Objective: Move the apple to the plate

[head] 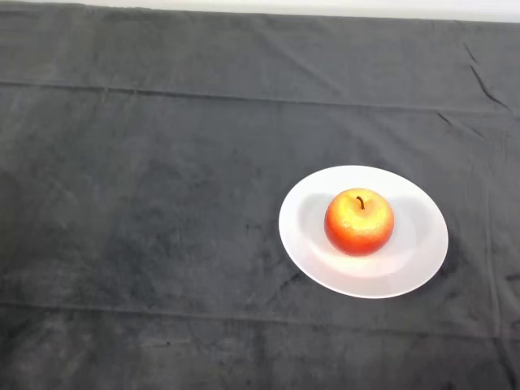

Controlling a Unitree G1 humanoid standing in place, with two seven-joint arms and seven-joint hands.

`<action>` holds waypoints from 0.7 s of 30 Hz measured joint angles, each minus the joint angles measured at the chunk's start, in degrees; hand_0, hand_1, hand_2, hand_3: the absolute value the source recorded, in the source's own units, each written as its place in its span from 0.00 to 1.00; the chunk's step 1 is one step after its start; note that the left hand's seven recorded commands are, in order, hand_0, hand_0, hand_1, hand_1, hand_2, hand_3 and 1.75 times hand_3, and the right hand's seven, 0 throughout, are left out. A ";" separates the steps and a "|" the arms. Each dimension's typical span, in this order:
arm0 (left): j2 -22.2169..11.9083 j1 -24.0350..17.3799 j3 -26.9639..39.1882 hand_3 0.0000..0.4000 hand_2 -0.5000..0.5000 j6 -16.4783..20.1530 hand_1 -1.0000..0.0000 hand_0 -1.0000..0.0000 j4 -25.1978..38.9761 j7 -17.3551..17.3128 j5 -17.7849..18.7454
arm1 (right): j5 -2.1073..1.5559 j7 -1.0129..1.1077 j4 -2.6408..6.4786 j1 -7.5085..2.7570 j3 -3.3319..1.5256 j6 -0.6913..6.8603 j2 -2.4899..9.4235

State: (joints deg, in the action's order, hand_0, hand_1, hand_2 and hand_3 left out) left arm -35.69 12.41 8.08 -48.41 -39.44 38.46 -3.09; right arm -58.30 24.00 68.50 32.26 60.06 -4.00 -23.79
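The apple (359,221) sits upright on the plate (406,272), close to its middle, stem pointing up. By the look of things the task is already done: the fruit rests inside the rim and nothing else needs to go there.

No part of the robot shows, so nothing can be said of the fingers.

The apple is red at the base and sides, yellow-orange around the stem hollow, with a glossy skin. I judge it firm and rigid, moderately heavy for its size, and smooth enough to slip under a light pinch. It is round, so it could roll if nudged off its base. If it had to be taken up again, the best hold would be across its widest part, thumb on one side and fingers opposite, coming down from above and clear of the stem.

The plate is white, shallow and round, lying flat on the dark cloth of the table (146,203), right of centre. It holds only the apple. Its low rim would do little to stop a rolling fruit.
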 measured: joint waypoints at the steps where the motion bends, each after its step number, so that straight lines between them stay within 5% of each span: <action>1: 0.05 0.00 0.01 0.00 0.50 0.00 1.00 1.00 0.00 -0.01 -0.08 | 0.00 0.00 0.00 0.00 0.00 0.00 0.00; 21: 2.29 -0.02 2.33 0.00 0.50 2.08 1.00 1.00 3.12 -1.96 -1.84 | 0.00 0.00 0.00 0.00 0.00 0.00 0.00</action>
State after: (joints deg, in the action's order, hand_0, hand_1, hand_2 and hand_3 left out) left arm -33.40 12.40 10.41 -46.33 -36.32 36.49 -4.93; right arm -58.30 24.00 68.50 32.26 60.06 -4.00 -23.80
